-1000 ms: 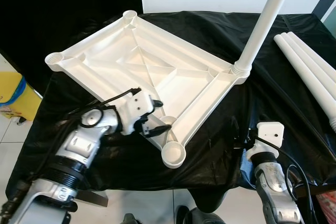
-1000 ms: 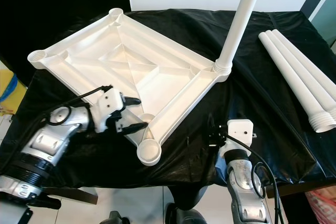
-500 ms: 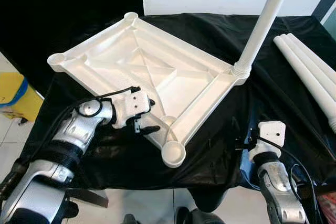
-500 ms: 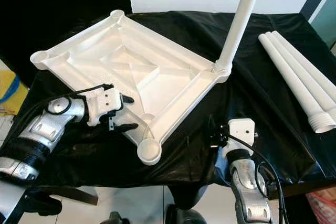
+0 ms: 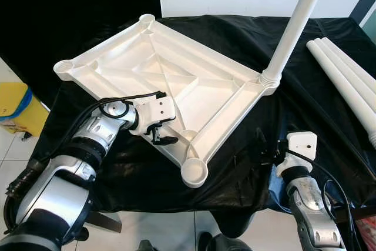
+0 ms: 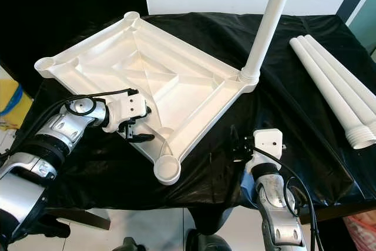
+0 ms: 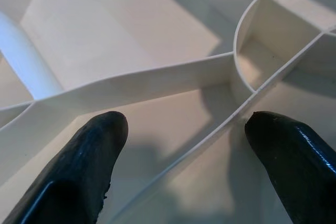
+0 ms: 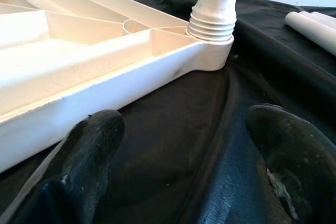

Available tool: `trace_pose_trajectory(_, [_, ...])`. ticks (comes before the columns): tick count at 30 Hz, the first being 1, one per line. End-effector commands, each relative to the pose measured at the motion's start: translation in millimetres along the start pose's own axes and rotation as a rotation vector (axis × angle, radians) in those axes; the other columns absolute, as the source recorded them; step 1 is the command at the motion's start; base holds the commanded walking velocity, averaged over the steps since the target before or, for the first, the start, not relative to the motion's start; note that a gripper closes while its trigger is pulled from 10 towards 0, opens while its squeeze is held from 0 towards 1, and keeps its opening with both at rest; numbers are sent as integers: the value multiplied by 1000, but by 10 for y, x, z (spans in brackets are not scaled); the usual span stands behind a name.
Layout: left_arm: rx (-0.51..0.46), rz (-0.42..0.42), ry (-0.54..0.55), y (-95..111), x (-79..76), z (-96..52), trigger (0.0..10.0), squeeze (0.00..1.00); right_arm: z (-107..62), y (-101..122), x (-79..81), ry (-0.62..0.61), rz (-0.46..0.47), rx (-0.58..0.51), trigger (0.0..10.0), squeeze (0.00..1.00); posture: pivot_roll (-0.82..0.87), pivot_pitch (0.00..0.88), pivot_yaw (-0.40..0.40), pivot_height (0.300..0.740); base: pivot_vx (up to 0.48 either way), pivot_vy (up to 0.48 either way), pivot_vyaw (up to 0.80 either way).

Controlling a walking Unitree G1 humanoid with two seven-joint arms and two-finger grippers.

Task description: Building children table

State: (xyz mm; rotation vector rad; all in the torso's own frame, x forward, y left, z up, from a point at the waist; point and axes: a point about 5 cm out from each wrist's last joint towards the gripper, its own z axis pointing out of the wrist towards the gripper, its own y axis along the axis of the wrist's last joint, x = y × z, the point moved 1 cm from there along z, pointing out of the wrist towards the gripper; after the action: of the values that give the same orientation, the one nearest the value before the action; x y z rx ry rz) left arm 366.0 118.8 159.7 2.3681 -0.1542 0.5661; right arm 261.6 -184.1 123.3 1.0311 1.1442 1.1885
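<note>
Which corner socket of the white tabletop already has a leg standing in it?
The corner socket on the robot's right side: a white leg stands upright in it. The other three sockets are open; three more legs lie on the black cloth.

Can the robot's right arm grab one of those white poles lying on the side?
Probably yes. The right gripper hangs open at the table's near edge, and only bare black cloth lies between it and the loose legs farther to its right.
</note>
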Motion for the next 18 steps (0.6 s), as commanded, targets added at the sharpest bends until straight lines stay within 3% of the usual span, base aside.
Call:
trace_pose_trajectory(1, [112,-32,-73,-204,-121,77,10000,0,-12,-19,-4,0,-2,15,10000,0,-83,160,-18,740,0,0,0])
trace_pose_trajectory(11, [190,-15,-181,-226,-140,140,10000,0,-19,-18,11,-7,2,18,10000,0,-90,167,-14,740,0,0,0])
trace_pose_trajectory(12, [192,-38,-212,-236,-166,149,5882,0,-19,-17,16,-7,2,18,10000,0,-93,167,-10,740,0,0,0])
trace_pose_trajectory(13, [191,-49,-248,-242,-198,157,2588,0,-18,-15,17,-7,2,18,10000,0,-95,168,-8,740,0,0,0])
trace_pose_trajectory(16, [188,-55,-270,-246,-218,161,2588,0,-17,-13,18,-7,1,17,10000,0,-96,168,-6,740,0,0,0])
trace_pose_trajectory(17, [179,-61,-283,-242,-232,174,0,0,-15,-8,10,-10,1,16,10000,0,-97,169,-1,740,0,0,0])
trace_pose_trajectory(18, [166,-63,-280,-228,-235,189,0,0,-16,-6,0,-15,0,16,10000,0,-100,169,2,740,0,0,0])
